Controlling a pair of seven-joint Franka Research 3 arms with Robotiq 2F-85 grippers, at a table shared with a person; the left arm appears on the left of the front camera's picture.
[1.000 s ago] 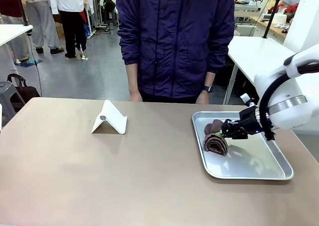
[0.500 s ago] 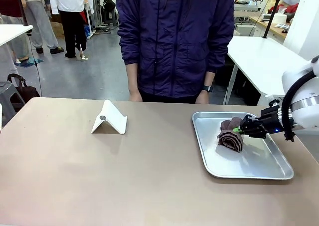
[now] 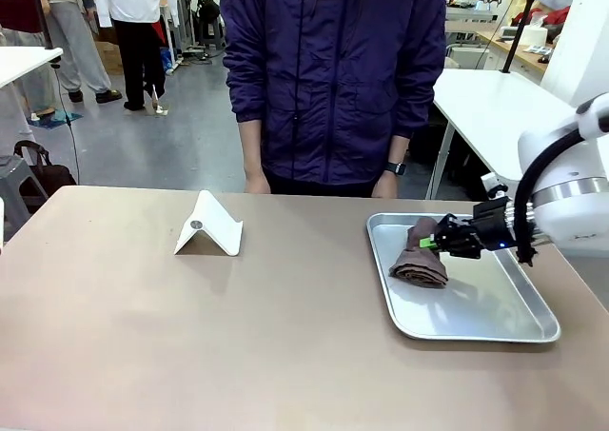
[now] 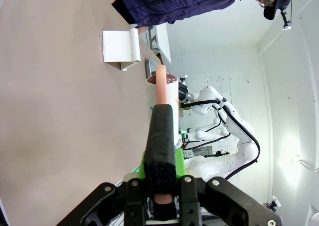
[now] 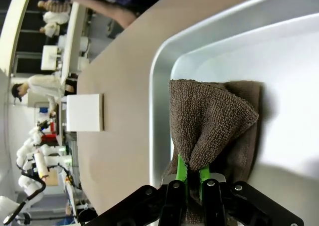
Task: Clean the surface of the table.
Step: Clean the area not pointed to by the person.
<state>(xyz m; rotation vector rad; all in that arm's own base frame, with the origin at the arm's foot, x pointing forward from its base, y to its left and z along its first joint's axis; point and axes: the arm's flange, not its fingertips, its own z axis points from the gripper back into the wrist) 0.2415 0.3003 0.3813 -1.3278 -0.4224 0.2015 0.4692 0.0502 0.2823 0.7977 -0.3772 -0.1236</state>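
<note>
Pinching a brown cloth (image 3: 417, 263) tight, the right gripper (image 3: 430, 244) holds it in the silver tray (image 3: 490, 303). That tray sits on the right side of the big brown table (image 3: 238, 336). The left gripper (image 4: 162, 117) has its fingers pressed together above the table.

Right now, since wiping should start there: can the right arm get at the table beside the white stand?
Probably yes: the right claw grips the cloth in the tray, and the table up to the white stand lies bare.
</note>
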